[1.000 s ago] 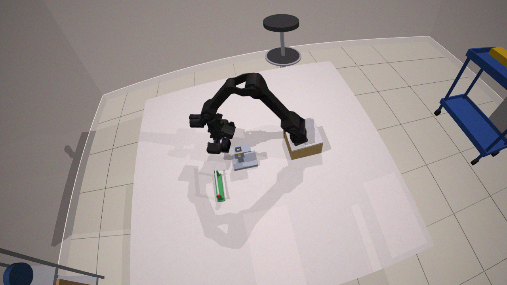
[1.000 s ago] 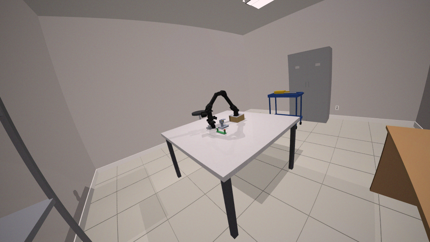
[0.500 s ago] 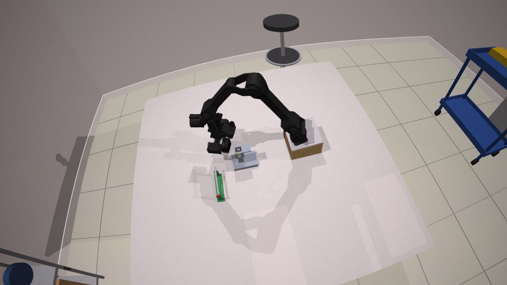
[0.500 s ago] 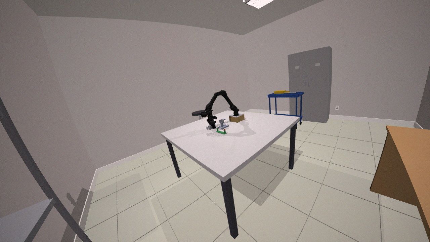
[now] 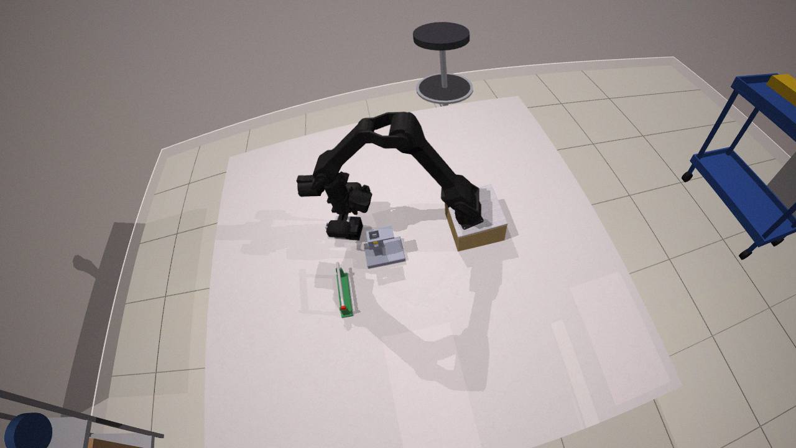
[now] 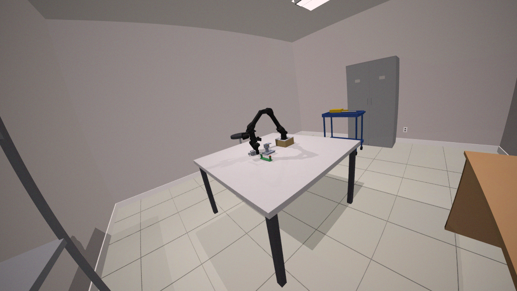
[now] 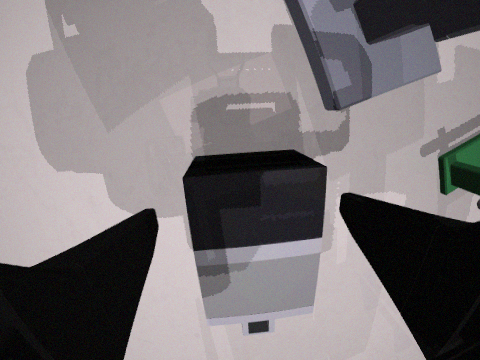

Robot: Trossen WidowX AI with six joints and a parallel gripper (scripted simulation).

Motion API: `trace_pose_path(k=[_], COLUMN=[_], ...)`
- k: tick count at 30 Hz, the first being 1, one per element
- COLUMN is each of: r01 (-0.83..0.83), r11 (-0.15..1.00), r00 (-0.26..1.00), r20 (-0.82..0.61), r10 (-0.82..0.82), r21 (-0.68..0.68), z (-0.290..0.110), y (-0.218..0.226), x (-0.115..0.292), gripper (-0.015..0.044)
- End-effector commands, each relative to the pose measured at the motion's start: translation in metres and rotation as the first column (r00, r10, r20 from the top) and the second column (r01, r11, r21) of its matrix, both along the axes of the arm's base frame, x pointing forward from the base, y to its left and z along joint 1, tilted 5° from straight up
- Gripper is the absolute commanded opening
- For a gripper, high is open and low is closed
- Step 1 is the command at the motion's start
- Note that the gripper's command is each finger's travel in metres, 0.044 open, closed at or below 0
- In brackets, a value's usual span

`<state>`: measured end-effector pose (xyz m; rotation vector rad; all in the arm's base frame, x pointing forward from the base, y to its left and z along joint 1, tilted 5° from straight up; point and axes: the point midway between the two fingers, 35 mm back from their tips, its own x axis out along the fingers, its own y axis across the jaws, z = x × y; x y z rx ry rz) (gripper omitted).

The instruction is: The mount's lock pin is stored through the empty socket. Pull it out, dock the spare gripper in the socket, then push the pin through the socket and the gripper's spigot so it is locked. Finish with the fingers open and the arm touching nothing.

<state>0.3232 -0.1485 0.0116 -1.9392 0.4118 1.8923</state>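
Note:
The spare gripper (image 5: 342,229) (image 6: 251,153) (image 7: 254,200), a black block with a grey spigot end, lies on the white table left of the mount. My gripper (image 5: 346,220) (image 6: 255,148) (image 7: 251,211) is open just above it. The fingers stand wide on either side of the block and do not touch it. The grey mount (image 5: 387,254) (image 6: 267,148) (image 7: 363,40) stands just right of it, its socket on top. The white lock pin (image 5: 338,282) with a red head lies along a green holder (image 5: 348,298) (image 6: 266,158) (image 7: 460,170) in front of the mount.
The arm's base sits on a wooden box (image 5: 482,238) (image 6: 284,142) to the right of the mount. A stool (image 5: 441,37) stands beyond the table's far edge. A blue cart (image 5: 740,183) (image 6: 343,114) and a grey cabinet (image 6: 372,101) stand off to the right.

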Motion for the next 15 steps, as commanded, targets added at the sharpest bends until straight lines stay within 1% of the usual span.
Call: trace_pose_path(k=[1,15], r01=[0.0,0.006], r11=[1.0,1.0], r00=[1.0,0.999], r20=[0.002,-0.046], r10=[0.0,-0.005], r21=[-0.001,0.023], z=[0.011,0.028], y=[-0.001,0.004], x=[-0.001,-0.013], gripper=[0.044,0.044])
